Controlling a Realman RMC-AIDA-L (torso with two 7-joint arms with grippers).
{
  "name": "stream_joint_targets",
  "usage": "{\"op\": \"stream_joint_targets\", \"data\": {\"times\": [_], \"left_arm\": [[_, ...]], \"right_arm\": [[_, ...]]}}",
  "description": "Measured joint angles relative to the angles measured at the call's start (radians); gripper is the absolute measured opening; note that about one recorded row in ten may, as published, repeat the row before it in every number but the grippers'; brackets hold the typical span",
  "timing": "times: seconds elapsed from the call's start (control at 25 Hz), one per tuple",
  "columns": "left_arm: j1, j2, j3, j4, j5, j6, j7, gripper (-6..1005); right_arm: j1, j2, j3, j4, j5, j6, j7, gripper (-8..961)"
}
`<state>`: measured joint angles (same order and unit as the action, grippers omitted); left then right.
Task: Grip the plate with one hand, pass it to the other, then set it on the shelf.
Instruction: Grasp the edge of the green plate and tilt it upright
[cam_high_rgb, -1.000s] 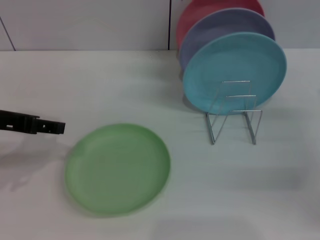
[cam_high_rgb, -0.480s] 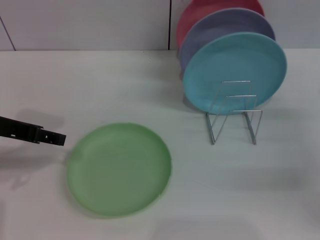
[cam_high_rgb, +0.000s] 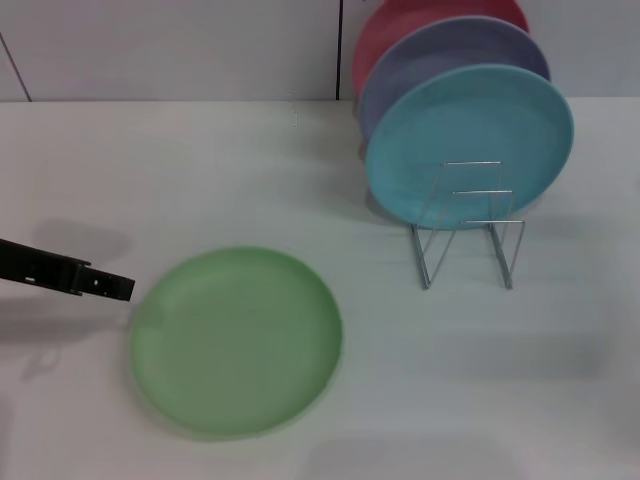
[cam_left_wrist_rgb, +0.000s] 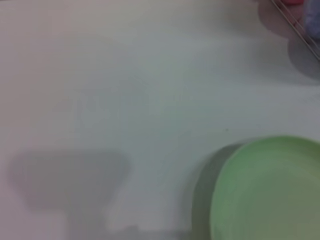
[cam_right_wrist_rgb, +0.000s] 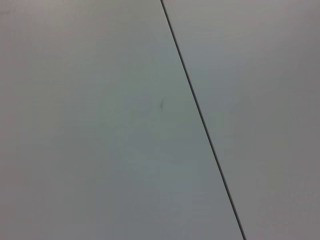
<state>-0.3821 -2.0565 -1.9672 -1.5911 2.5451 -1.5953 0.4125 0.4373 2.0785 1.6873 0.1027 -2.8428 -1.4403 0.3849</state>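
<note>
Risks first. The round, shallow, light green matte plate (cam_high_rgb: 236, 340) is lying flat on the white surface (cam_high_rgb: 200, 170) in the lower left-centre of the head frame, its rim standing a little above the surface. You are bringing the left gripper (cam_high_rgb: 112, 287) in low from the left edge, tip just beside the plate's left rim and, as far as the head frame shows, not touching it. A thin rim raised only a little gives the jaws little to bite: if you are coming in too high, you are likely to shove the plate sideways; too low, and you are scraping the surface. A shallow, one-sided pinch may also let the plate droop or slip during the pass to the other arm.

Jaws: only a slim black bar is showing, edge-on, so I cannot tell whether they are apart or together. They are holding nothing. The left wrist frame is showing the plate at lower right with bare surface beside it, and no fingers.

The small silver wire plate rack (cam_high_rgb: 470, 225) is standing at right of centre, well apart from the green plate. A turquoise plate (cam_high_rgb: 468, 140), a lavender plate (cam_high_rgb: 440, 50) and a red plate (cam_high_rgb: 400, 25) are already standing in it, leaving only the front loops free, so clearance is looking tight.

The right gripper is not appearing in any frame; its wrist frame is showing only a plain pale panel with a dark seam.
</note>
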Motion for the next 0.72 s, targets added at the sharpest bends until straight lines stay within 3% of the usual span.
{"op": "stream_joint_targets", "data": {"times": [0.72], "left_arm": [[-0.031,-0.001,0.005,0.084,0.004,0.007,0.02,796]], "right_arm": [[-0.002,0.002,0.0,0.002,0.001,-0.001,0.0,650]]}}
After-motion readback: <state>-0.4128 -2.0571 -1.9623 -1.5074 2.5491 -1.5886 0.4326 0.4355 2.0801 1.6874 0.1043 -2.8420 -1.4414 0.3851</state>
